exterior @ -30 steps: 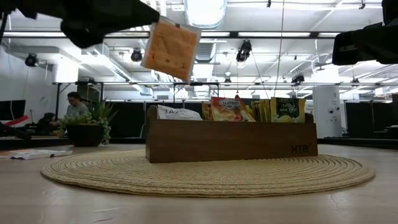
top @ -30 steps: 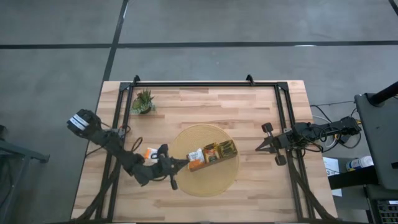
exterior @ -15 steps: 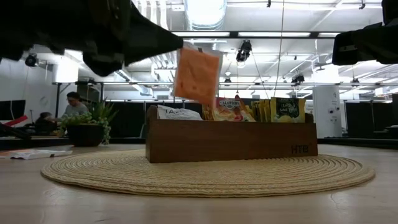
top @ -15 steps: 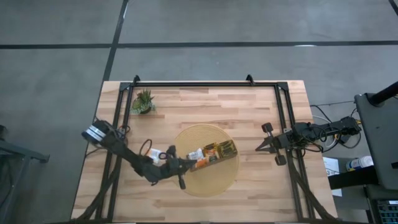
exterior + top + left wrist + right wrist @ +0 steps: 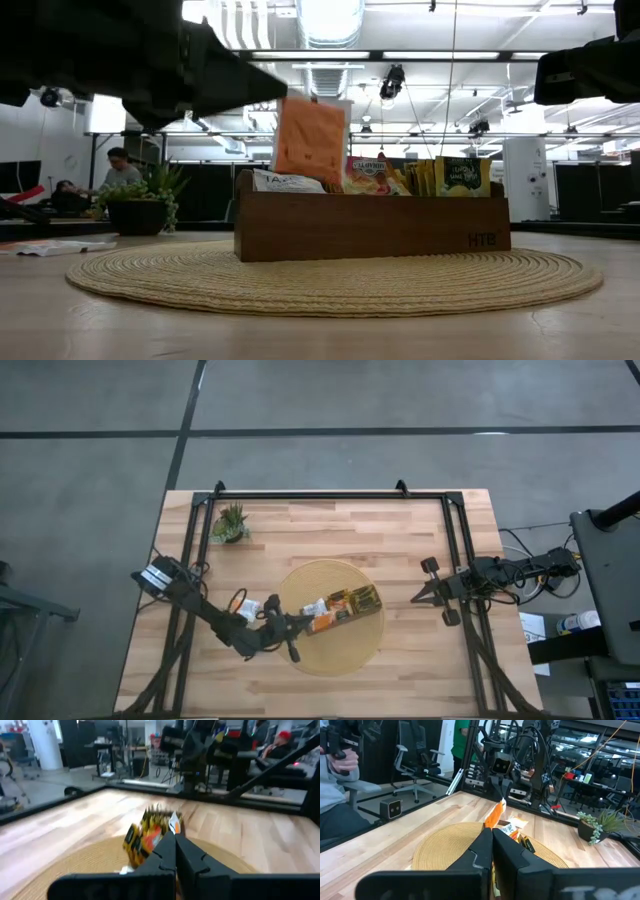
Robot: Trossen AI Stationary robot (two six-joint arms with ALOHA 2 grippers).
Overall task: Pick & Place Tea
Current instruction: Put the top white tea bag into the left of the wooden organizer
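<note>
While pinched, orange sachet (image 5: 309, 140) between left fingers (image 5: 167, 851)

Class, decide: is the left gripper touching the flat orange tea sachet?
Touching. The low view shows the left gripper pinching the flat orange tea sachet's top edge, holding it aloft.

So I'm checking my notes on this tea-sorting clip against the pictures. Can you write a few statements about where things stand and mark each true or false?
1. The left gripper holds an orange sachet above the wooden tray. True.
2. The tray sits on bare wood. False: it rests on a round woven mat.
3. The right gripper is over the tray. False: it waits near the table's right edge, off the mat.
4. A potted plant stands near the table's far left corner. True.
5. The tray is empty. False: several sachets stand in it.
</note>
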